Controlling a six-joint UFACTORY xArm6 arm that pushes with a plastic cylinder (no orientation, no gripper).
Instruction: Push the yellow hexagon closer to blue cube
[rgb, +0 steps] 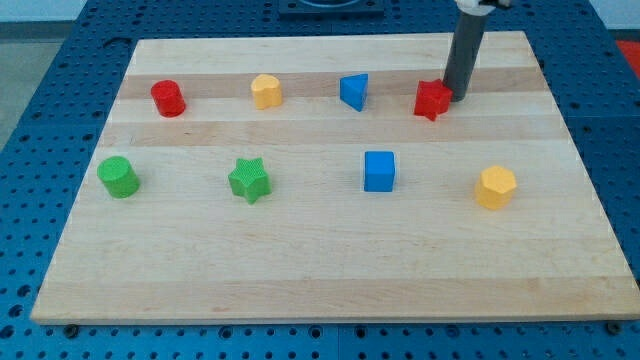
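red star (432, 100) touching my tip (457, 97)

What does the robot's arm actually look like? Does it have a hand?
No hand shows. My end effector is a plain, straight, dark grey rod ending in my tip. A lighter grey fitting caps its top at the view's edge. No cables or markings are visible.
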